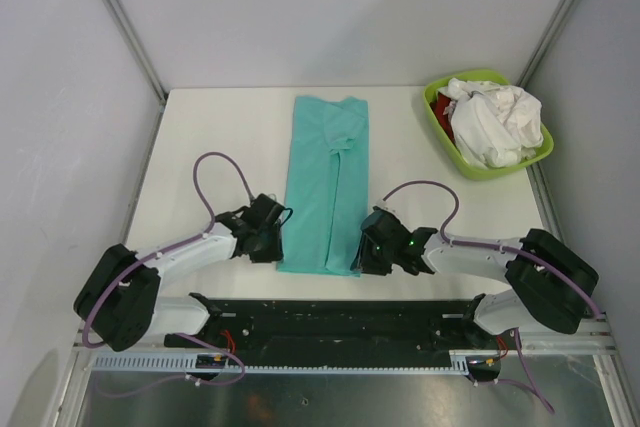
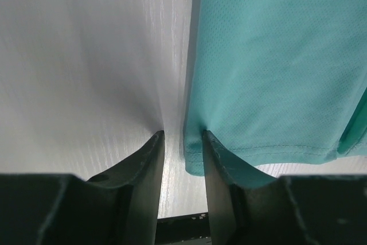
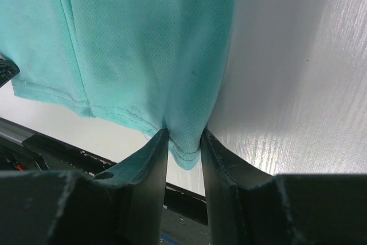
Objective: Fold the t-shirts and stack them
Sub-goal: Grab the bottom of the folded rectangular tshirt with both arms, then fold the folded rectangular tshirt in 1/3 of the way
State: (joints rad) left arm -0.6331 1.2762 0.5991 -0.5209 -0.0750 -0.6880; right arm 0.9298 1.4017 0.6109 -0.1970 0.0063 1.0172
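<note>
A teal t-shirt point(image 1: 322, 177) lies folded into a long strip down the middle of the white table point(image 1: 220, 137), its hem toward me. My left gripper point(image 1: 268, 230) is low at the hem's left corner. In the left wrist view that gripper point(image 2: 183, 136) is open: the teal t-shirt point(image 2: 275, 55) touches only the right finger, and bare table shows in the gap. My right gripper point(image 1: 372, 245) is at the hem's right corner. Its jaws point(image 3: 183, 133) stand apart, with the corner of the teal t-shirt point(image 3: 143, 38) between them touching both fingers. White t-shirts point(image 1: 495, 122) and a red one point(image 1: 443, 107) are heaped in the basin.
The lime-green basin point(image 1: 440, 129) stands at the table's back right corner. Grey walls close in the table on both sides and behind. A black rail point(image 1: 330, 322) carrying the arm bases runs along the near edge, just below the shirt's hem.
</note>
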